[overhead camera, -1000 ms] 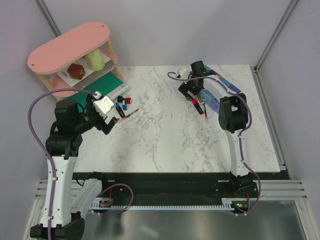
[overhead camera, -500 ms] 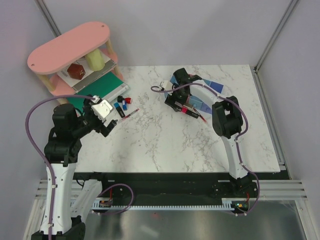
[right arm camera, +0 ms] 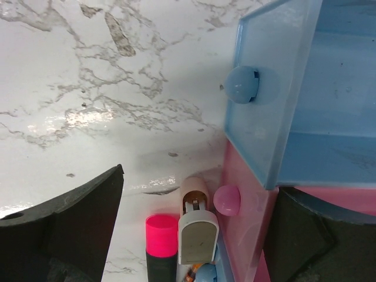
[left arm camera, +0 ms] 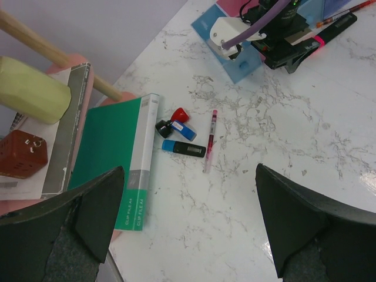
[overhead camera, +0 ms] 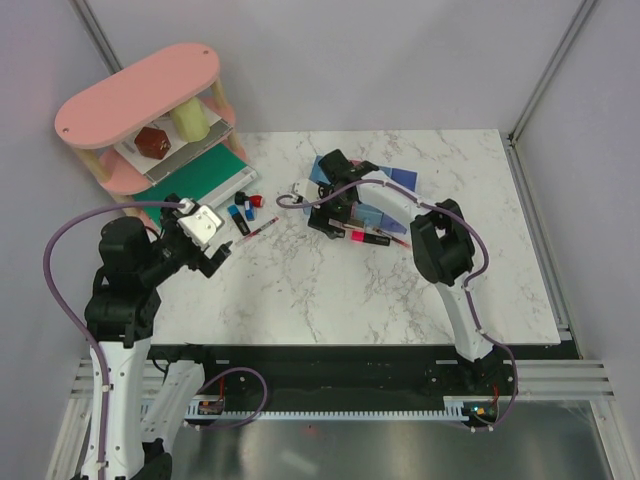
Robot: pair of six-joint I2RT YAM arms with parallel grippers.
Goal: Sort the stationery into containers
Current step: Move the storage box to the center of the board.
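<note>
The bins (overhead camera: 398,180) lie in a row at mid-table; a light blue bin (right arm camera: 288,88) and a pink bin (right arm camera: 247,223) fill the right wrist view. My right gripper (overhead camera: 330,222) is open at their front. It (right arm camera: 200,188) straddles a black marker with a pink cap (right arm camera: 161,235) and a beige-grey stapler block (right arm camera: 197,229), gripping neither. My left gripper (overhead camera: 215,257) is open and empty above the table. Ahead of it (left arm camera: 188,170) lie a thin red pen (left arm camera: 210,141), a blue-and-black piece (left arm camera: 183,148) and a red piece (left arm camera: 179,114).
A flat green board (left arm camera: 108,147) lies left of the small pieces, against the pink oval tiered shelf (overhead camera: 135,95). The shelf holds a brown block and a pale yellow cylinder. The right arm (left arm camera: 282,41) shows in the left wrist view.
My right gripper has swung left across the table, and the bins and the marker have shifted left with it. My left arm has barely moved.
</note>
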